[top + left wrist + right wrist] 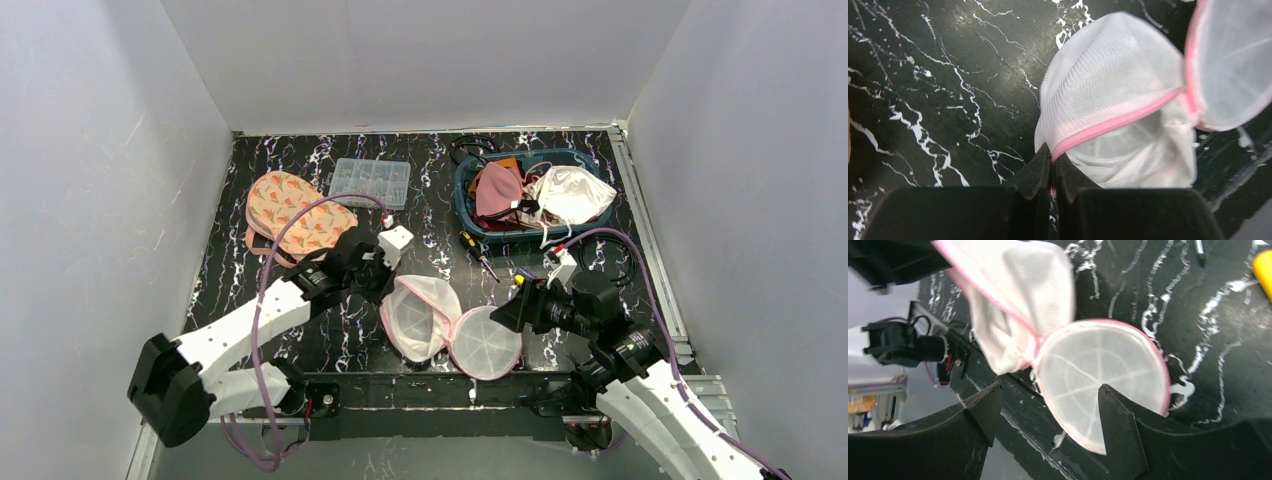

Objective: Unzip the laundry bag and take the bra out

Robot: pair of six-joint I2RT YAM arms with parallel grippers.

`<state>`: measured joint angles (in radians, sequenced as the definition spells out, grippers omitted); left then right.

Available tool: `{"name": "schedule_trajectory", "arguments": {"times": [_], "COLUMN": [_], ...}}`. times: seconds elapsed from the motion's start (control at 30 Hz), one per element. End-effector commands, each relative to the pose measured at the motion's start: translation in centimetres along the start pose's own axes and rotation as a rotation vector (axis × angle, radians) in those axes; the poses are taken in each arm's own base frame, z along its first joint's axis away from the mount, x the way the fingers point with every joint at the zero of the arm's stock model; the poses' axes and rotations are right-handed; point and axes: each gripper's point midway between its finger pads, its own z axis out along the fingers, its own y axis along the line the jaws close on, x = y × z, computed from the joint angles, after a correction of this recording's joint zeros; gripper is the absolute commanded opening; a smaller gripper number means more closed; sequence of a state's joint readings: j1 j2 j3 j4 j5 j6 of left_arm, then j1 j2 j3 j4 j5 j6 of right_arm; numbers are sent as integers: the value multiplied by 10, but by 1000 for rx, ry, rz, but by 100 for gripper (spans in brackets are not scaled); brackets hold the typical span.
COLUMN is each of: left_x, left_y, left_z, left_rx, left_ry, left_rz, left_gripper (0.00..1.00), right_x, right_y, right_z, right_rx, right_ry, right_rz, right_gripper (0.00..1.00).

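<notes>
The white mesh laundry bag point(425, 315) with a pink zipper lies open like a clamshell near the table's front edge. Its round flat half point(487, 342) rests to the right. My left gripper point(385, 290) is shut on the bag's pink zipper edge point(1118, 122); in the left wrist view its jaws point(1053, 162) pinch the rim. My right gripper point(505, 312) is open, its fingers point(1049, 388) straddling the round half point(1098, 365) without touching. A peach-patterned backpack point(295, 210) lies on the table at back left. The bag's inside shows only white mesh.
A teal basket point(468, 205) at back right holds pink and white garments. A clear compartment box point(370, 182) sits at the back centre. A yellow-handled screwdriver point(478, 250) lies between the basket and the bag. The table's front edge runs just below the bag.
</notes>
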<state>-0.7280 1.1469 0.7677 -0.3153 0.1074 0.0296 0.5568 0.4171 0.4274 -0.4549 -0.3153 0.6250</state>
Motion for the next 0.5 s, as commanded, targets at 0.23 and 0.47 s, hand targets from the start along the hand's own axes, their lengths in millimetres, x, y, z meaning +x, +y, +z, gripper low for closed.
{"name": "schedule_trajectory", "arguments": {"times": [0.23, 0.47], "left_x": [7, 22], "left_y": [-10, -22], "left_z": [-55, -44], "left_rx": [-93, -47], "left_ry": [5, 78], "left_rz": [-516, -568], "left_gripper": [0, 0], "right_x": [11, 26], "right_y": [-63, -69], "right_z": [3, 31], "right_rx": [332, 296], "right_ry": [-22, 61], "right_rz": [176, 195], "right_gripper": [77, 73]}}
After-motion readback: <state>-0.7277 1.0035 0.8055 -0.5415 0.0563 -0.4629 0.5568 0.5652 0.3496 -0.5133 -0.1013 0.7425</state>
